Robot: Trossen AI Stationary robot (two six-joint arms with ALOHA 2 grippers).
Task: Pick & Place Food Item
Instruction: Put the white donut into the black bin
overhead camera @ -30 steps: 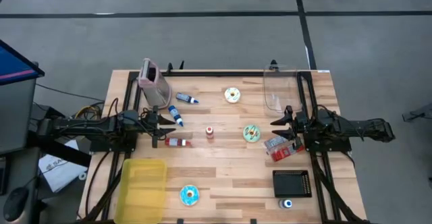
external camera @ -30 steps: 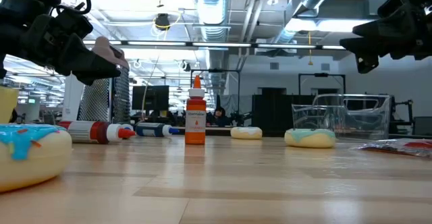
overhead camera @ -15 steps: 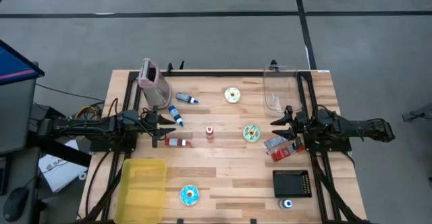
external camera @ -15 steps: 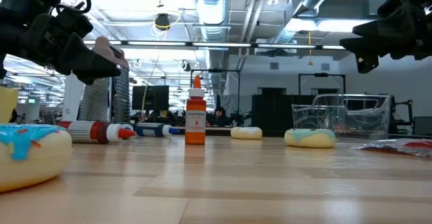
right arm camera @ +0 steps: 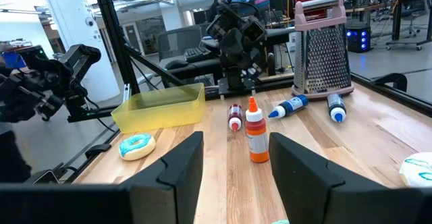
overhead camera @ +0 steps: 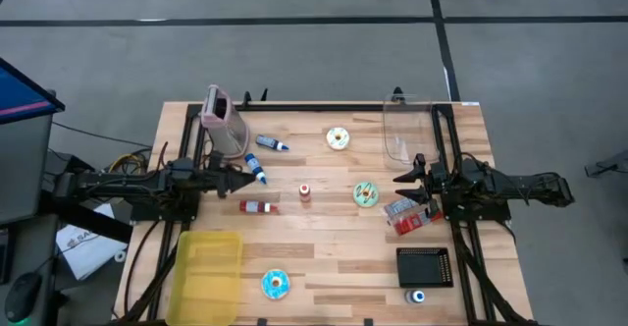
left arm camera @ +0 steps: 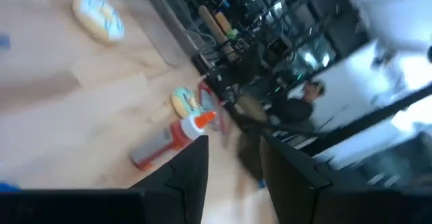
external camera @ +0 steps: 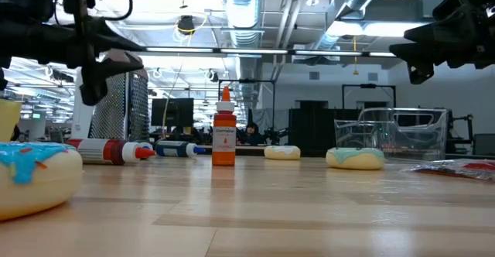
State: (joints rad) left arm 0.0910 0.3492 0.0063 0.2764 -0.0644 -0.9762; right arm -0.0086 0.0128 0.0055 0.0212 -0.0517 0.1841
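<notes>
Three donuts lie flat on the wooden table: a white-iced one (overhead camera: 338, 138) at the far middle, a green-iced one (overhead camera: 366, 193) right of centre, and a blue-iced one (overhead camera: 276, 285) near the front edge. My left gripper (overhead camera: 235, 181) hangs level above the table's left side. It is open with nothing between its fingers, and it points toward the red sauce bottle (left arm camera: 169, 140) and the green-iced donut (left arm camera: 183, 101). My right gripper (overhead camera: 407, 174) hangs level at the right side, open and empty, above a red packet (overhead camera: 410, 213).
A yellow tray (overhead camera: 208, 264) sits front left and a grater (overhead camera: 224, 122) far left. Two blue bottles (overhead camera: 256, 168) and an orange bottle (overhead camera: 305, 192) are near the centre. A clear container (overhead camera: 407, 130) stands far right and a black tray (overhead camera: 424, 267) front right.
My left gripper has rolled about the line it points along and stayed over the same spot. In the high view its fingers no longer spread side by side. No object has moved.
</notes>
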